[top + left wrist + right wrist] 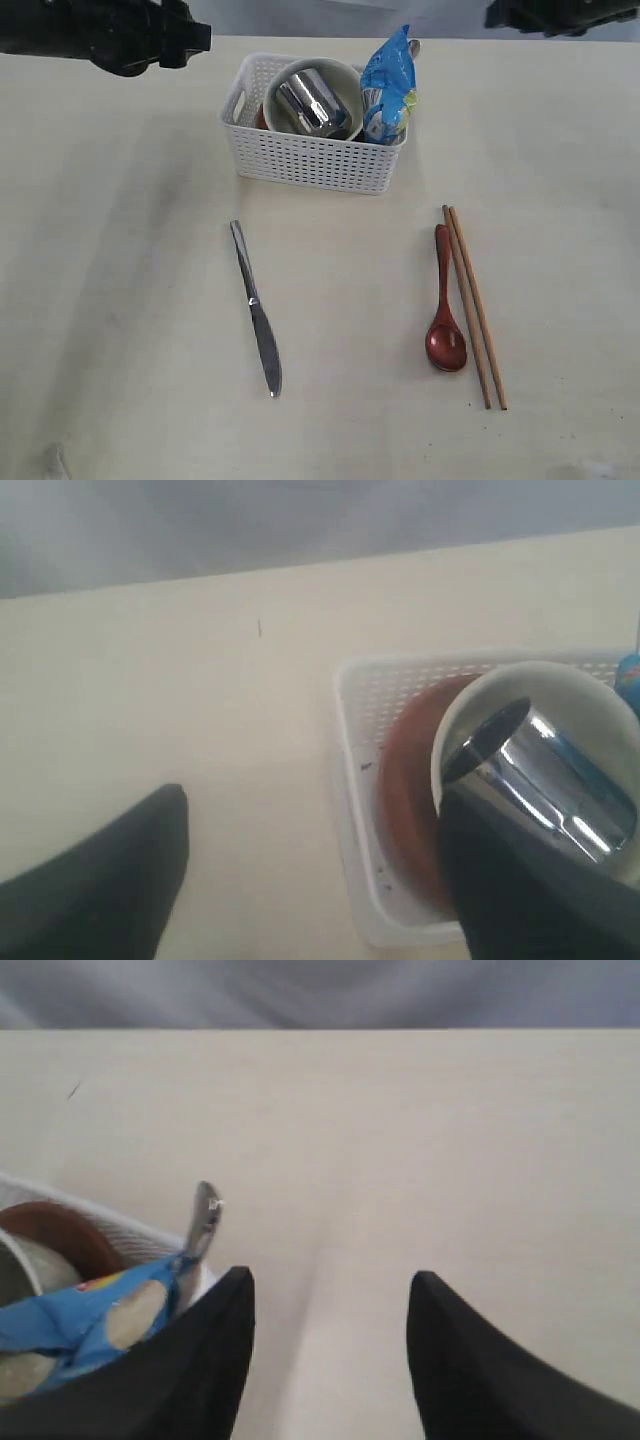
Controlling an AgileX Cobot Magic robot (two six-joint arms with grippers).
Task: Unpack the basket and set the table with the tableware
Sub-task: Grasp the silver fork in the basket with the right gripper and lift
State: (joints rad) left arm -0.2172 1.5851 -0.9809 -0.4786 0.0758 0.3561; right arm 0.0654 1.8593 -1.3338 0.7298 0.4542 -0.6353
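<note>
The white basket (310, 160) stands at the back middle of the table (120, 250). Inside it are the cream bowl (345, 72) with the steel mug (312, 102) lying in it, the red-brown plate (405, 780) and a fork handle (205, 1218). On the table in front lie the knife (257, 308), the red-brown spoon (445, 300) and the chopsticks (474, 305). My left gripper (320, 880) is open high over bare table to the left of the basket. My right gripper (330, 1290) is open and empty over bare table beside the basket's right end.
A blue snack bag (388, 90) stands upright in the basket's right end, next to the fork handle. Both arms (100, 35) (560, 15) hang at the far edge of the exterior view.
</note>
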